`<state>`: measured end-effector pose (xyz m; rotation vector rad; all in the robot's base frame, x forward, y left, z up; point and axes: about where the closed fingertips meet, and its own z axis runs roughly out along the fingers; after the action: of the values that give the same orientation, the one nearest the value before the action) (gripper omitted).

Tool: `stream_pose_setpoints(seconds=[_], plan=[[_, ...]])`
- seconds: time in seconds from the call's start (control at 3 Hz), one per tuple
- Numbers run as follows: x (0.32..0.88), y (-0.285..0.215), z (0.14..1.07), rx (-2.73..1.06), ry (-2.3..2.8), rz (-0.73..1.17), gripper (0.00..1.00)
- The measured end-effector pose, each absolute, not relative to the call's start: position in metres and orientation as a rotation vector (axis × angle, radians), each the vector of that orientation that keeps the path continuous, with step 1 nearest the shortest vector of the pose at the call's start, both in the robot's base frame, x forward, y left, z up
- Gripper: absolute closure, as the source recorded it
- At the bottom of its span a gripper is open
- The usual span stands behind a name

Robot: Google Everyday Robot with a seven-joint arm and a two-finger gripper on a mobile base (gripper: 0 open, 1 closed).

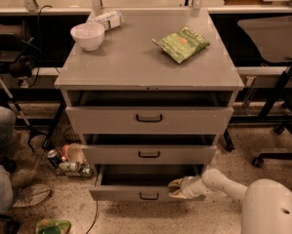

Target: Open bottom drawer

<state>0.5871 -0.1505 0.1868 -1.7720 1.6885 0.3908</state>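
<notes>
The grey bottom drawer is sitting partly open beneath the worktop's front edge, the gripper at its right front.

Matt grey metal bottom drawer, smooth pale plastic gripper at its front's right end, glossy white bowl.
</notes>
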Motion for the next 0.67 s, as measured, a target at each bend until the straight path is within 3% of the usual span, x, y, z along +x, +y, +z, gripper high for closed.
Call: stream_pose_setpoints(seconds=[0.67], plan=[[0.542, -0.152, 0.186, -1.712, 1.747, 0.432, 1.0]])
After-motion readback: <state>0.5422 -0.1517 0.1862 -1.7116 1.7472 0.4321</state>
